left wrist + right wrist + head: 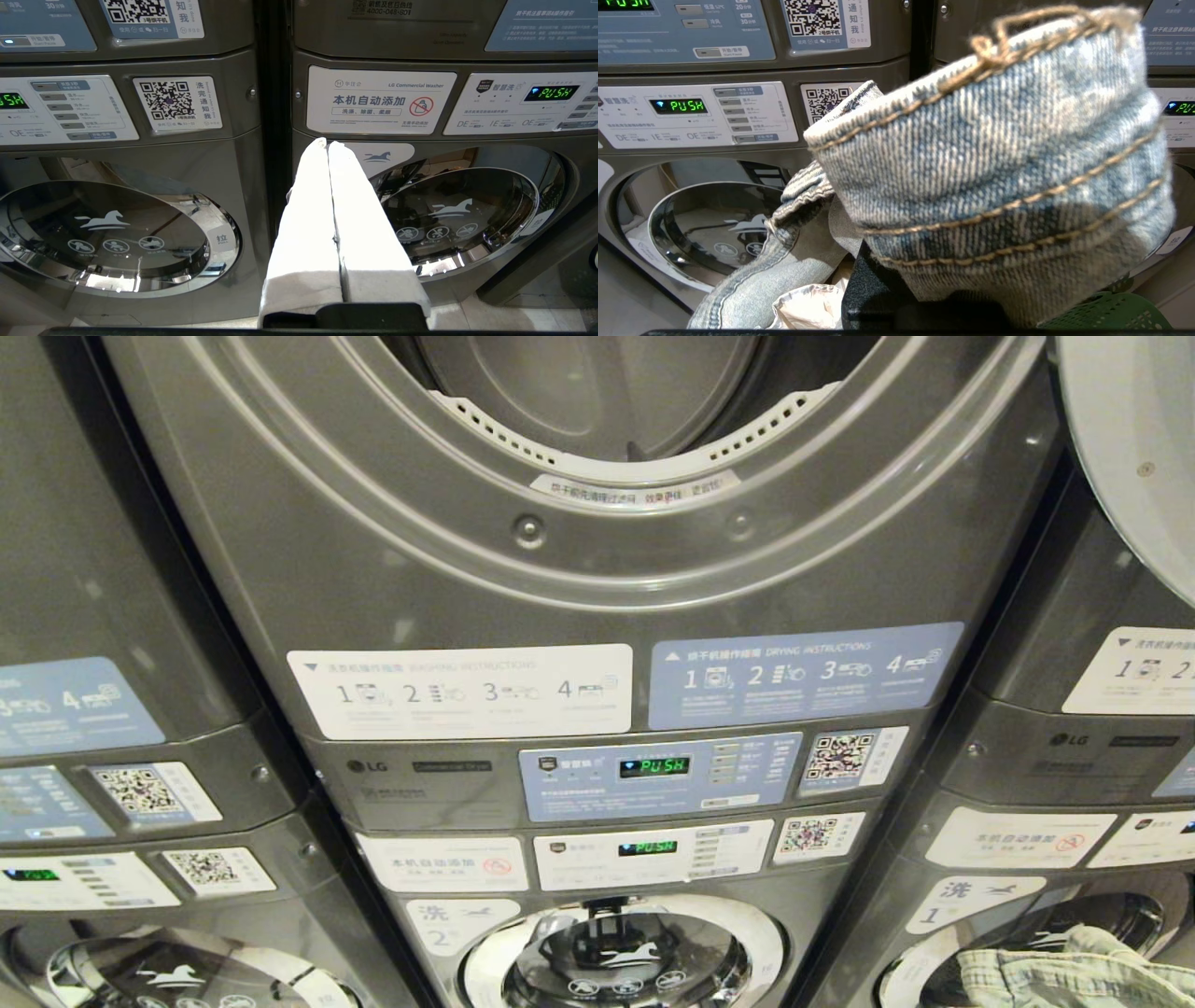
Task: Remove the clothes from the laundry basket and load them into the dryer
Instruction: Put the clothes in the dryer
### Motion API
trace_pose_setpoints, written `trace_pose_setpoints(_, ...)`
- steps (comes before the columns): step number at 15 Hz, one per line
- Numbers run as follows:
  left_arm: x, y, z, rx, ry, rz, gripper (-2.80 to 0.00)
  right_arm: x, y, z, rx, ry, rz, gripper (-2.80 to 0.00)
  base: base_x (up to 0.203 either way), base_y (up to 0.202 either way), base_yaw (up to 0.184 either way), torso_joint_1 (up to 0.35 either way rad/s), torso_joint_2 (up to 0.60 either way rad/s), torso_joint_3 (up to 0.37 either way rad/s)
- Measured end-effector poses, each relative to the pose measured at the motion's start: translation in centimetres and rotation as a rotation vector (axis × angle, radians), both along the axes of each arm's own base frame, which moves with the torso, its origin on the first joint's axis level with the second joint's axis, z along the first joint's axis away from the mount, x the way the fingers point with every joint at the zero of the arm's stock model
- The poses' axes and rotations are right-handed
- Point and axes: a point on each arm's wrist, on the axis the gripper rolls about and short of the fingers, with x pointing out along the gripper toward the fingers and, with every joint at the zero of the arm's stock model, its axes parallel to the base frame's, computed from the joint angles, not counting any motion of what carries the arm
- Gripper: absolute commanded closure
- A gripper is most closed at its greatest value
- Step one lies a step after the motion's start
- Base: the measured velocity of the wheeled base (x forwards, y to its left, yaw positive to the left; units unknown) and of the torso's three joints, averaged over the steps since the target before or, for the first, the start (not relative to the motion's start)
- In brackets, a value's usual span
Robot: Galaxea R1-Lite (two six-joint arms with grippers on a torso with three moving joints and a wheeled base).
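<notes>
The left gripper (328, 142) has two long, flat, tapering fingers (306, 233) wrapped in white fabric-like covering, rising from a black base along the frame's bottom centre — a frayed seam edge marks the right-hand finger. The right gripper shows only a black block (873, 291) at lower centre.

Rough denim garment (994, 177), glossy metal dryer (597, 579)

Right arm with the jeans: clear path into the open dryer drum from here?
Probably not yet. The right gripper is shut on the jeans down at the lower washers' level, while the dryer opening sits above the control panels. The doorway itself looks unobstructed.
</notes>
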Motion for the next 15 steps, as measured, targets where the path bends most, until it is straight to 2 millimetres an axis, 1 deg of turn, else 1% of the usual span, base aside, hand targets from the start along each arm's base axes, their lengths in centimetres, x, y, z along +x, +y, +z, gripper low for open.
trace_pose_setpoints(15,0.00,0.00,0.00,0.000,0.000,0.000,0.00,0.00,0.00,0.00,0.000,0.000,0.000,0.00,0.000,0.000,0.000,0.079,-0.15,-0.075)
